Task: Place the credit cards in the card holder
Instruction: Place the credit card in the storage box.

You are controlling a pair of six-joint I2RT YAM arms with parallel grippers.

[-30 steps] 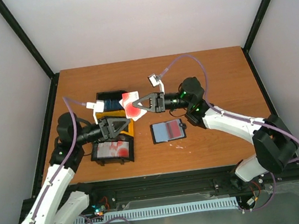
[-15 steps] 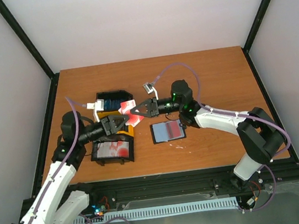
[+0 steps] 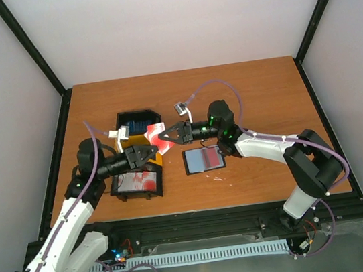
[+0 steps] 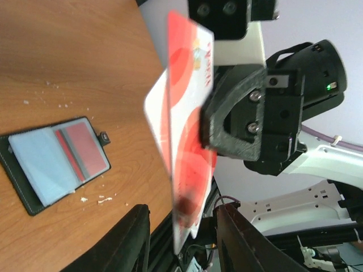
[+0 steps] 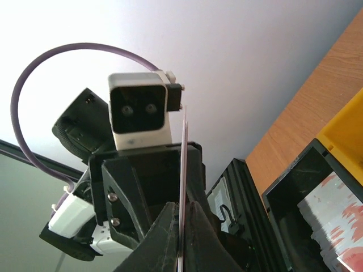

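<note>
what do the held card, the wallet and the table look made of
Card: thin stiff plastic, seemingly, glossy white with red print. Wallet: black leather or imitation, pale stitching along its edge, clear pockets. Table: wood-grain top, matte; possibly laminate.

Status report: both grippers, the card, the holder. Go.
Right gripper shut on red-and-white card, held mid-air. Left gripper open, straddling the same card. Card holder lying open on table, nothing blocking it.

A: Where's the card holder (image 3: 204, 159)?
B: Open flat on the counter (image 3: 257, 98), right of centre: black, a red-and-grey card (image 3: 213, 157) in one clear pocket.
A: And the rest?
B: A white, red-blotched card (image 3: 156, 135) hangs on edge in the right claw (image 3: 167, 137); a like stack (image 3: 137, 180) lies in the near-left bin (image 3: 115, 188).
</note>
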